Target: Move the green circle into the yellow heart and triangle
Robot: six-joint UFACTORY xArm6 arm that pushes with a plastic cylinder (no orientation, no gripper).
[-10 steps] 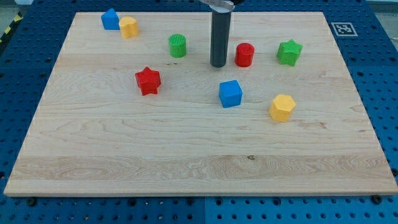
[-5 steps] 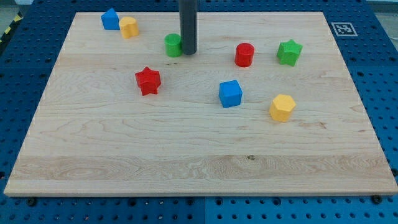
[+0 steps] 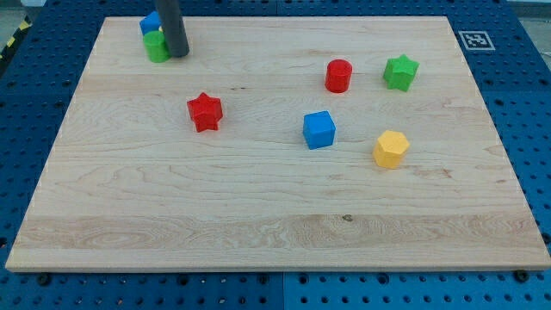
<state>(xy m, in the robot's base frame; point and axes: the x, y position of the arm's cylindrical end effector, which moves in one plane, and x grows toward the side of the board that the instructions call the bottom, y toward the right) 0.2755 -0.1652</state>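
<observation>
The green circle block (image 3: 155, 47) sits at the view's top left corner of the board, pressed against the blue block (image 3: 150, 22) just above it. My tip (image 3: 177, 55) touches the green circle's right side. The rod hides most of the yellow heart block; only a sliver of yellow shows between the rod and the blue block. I cannot tell whether the green circle touches it.
A red star (image 3: 205, 112) lies left of centre. A red cylinder (image 3: 338, 76) and a green star (image 3: 400, 72) stand at the upper right. A blue cube (image 3: 318, 129) and a yellow hexagon block (image 3: 390, 149) lie right of centre on the wooden board (image 3: 275, 224).
My tip has swept left and slightly up, pushing the green circle from the upper middle into the top left corner against the blue block; the yellow heart is now hidden behind the rod.
</observation>
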